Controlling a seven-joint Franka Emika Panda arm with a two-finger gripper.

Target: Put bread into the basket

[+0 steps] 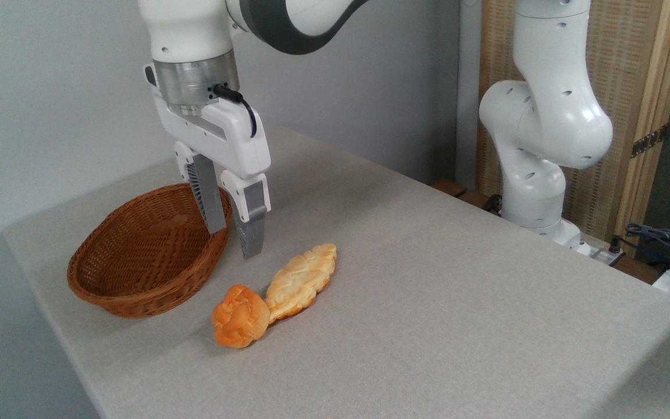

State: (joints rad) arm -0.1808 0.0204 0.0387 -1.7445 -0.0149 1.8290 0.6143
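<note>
Gripper [233,241] hung empty, jaws parted, above table [428,291] beside basket [108,285] rim. Bread [241,315] lay on table right of basket, touching paler pastry [303,279], likely complicating clean pinch.

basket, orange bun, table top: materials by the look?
Basket: brown woven wicker, slight sheen; the weave rows show. Orange bun: looks like baked bread, though its smooth even colour may mean a foam or plastic prop. Table top: matte grey cloth-like covering with a fine grain.
</note>
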